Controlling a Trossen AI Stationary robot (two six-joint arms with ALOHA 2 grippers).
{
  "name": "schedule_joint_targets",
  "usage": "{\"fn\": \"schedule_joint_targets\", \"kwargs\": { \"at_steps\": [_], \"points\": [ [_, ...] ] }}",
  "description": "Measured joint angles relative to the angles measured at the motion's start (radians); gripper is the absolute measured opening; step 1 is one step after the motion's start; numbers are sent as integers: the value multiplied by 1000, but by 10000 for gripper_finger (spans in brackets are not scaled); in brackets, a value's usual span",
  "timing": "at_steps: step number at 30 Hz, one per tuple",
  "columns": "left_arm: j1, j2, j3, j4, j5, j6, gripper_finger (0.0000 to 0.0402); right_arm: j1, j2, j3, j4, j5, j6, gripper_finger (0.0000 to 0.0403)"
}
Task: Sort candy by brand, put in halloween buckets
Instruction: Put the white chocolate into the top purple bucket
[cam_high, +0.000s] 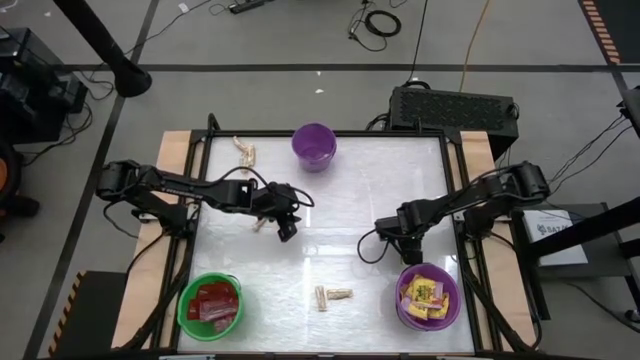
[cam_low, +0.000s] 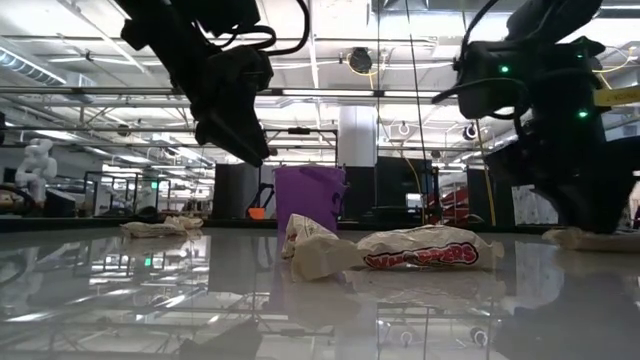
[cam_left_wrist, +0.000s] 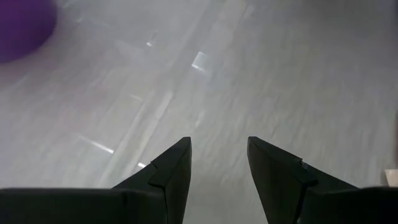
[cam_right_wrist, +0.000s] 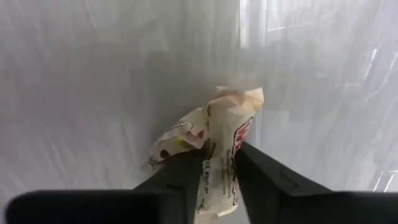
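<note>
Right gripper (cam_right_wrist: 221, 163) pinches a tan candy (cam_right_wrist: 227, 140), at 12 o'clock of the yellow-filled purple pail (cam_high: 428, 298). Left gripper (cam_left_wrist: 219, 163) narrowly open, empty, mid-table. Two tan pieces (cam_high: 332, 296) at 6 o'clock.

Left gripper (cam_left_wrist: 219, 163): two dark tapered fingers (cam_left_wrist: 172, 168) parted with nothing between them, over a pale glossy tabletop (cam_left_wrist: 249, 74) streaked with light reflections; part of a purple bucket (cam_left_wrist: 22, 25) at the corner.
</note>
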Motion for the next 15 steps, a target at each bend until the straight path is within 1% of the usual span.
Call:
{"fn": "schedule_joint_targets", "kwargs": {
  "at_steps": [4, 7, 9, 12, 15],
  "points": [
    [-2, 0, 0, 0, 0, 0, 164, -9, 6, 54, 34, 20, 0, 49],
    [-2, 0, 0, 0, 0, 0, 164, -28, 5, 129, 64, 30, 1, 22],
    [-2, -2, 0, -1, 0, 1, 164, -43, 5, 182, 28, 31, -1, 11],
    [-2, -8, 2, -3, 0, 1, 164, -72, 4, 288, 63, 61, -12, 3],
    [0, -29, 14, -40, 0, 4, 164, -116, 3, 388, 83, 92, -59, 3]
  ]
}}
